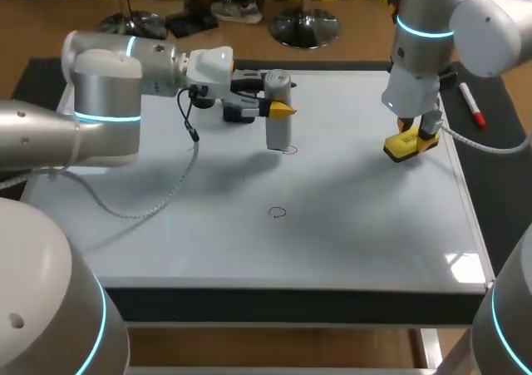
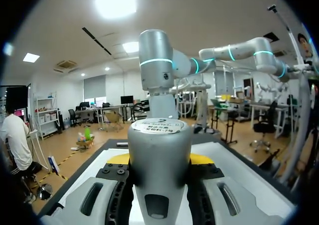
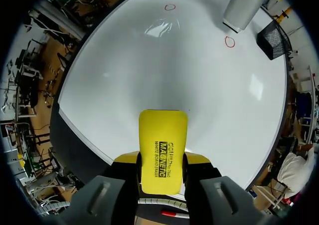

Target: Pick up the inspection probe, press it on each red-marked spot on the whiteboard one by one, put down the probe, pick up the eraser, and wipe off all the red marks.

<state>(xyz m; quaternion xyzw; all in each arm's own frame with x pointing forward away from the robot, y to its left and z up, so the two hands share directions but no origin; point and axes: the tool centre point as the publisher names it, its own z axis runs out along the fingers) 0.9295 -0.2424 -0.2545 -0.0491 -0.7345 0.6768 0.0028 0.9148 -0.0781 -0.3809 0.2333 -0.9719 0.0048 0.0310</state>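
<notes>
- The left claw (image 1: 281, 109) is found clamped on the probe (image 1: 278, 132), one finger against each side of its grey body. The probe is held upright, so that its flat end faces down onto the board.
- The probe's lower end is placed at the far middle of the whiteboard (image 1: 357, 225), just beside the far red mark (image 1: 289, 150). Contact with the board cannot be confirmed.
- A second red mark (image 1: 278, 213) is noted nearer, well apart from the probe and from both claws.
- The right claw (image 3: 162, 160) is found pinching the yellow eraser (image 1: 405, 147) across its narrow sides, at the far right edge of the whiteboard, well apart from both marks.
- This position is judged to be a waiting one, leaving the probe's working area free.
- Both marks are seen intact, so wiping is judged not yet begun.
- A red-capped pen (image 1: 472, 106) is noted on the dark mat to the right of the board.
</notes>
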